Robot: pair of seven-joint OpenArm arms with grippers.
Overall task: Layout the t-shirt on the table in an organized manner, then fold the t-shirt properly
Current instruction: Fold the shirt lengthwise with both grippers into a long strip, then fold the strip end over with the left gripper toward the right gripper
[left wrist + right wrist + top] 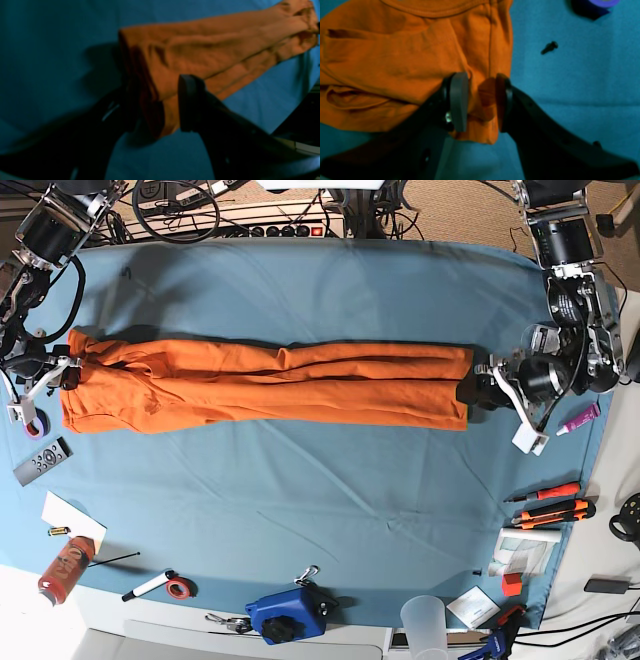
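The orange t-shirt (270, 385) lies stretched into a long, wrinkled band across the teal table (300, 290), running left to right in the base view. My left gripper (157, 100) is at the shirt's right end (478, 387); its jaws stand apart, and the edge of the t-shirt (200, 47) hangs loose between them. At the left end (68, 370), by the collar, my right gripper (480, 100) is open. A fold of the t-shirt (395, 62) sits between its pads (458, 100) without being pinched.
A purple tape roll (605, 2) and a black screw (549, 47) lie close to my right gripper. A remote (42, 462), red bottle (65, 565), marker (150, 585), blue device (285, 615), cup (425, 620) and orange cutters (550, 492) line the near and right edges.
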